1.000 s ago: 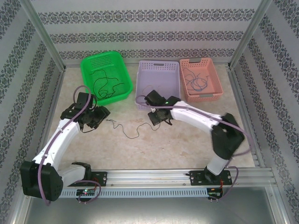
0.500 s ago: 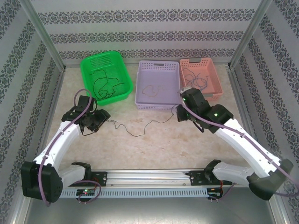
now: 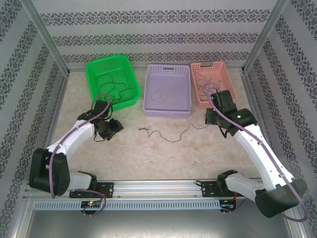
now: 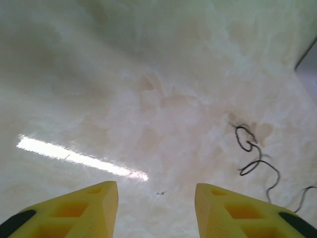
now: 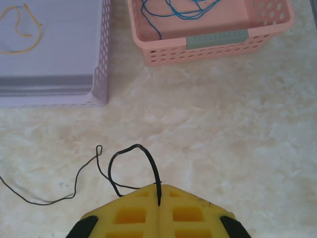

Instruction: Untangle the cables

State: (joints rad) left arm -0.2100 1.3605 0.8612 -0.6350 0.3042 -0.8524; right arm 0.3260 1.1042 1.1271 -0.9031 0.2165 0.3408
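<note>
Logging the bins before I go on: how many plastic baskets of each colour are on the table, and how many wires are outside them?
green perforated plastic basket: 1
lilac perforated plastic basket: 1
pink perforated plastic basket: 1
thin black wire outside the baskets: 1
Total: 4

Parted left gripper [image 4: 156, 210] over pale marbled table [image 4: 148, 74] (glare streak [image 4: 81, 158] at left), black cable [image 4: 250, 147] at right.
</note>
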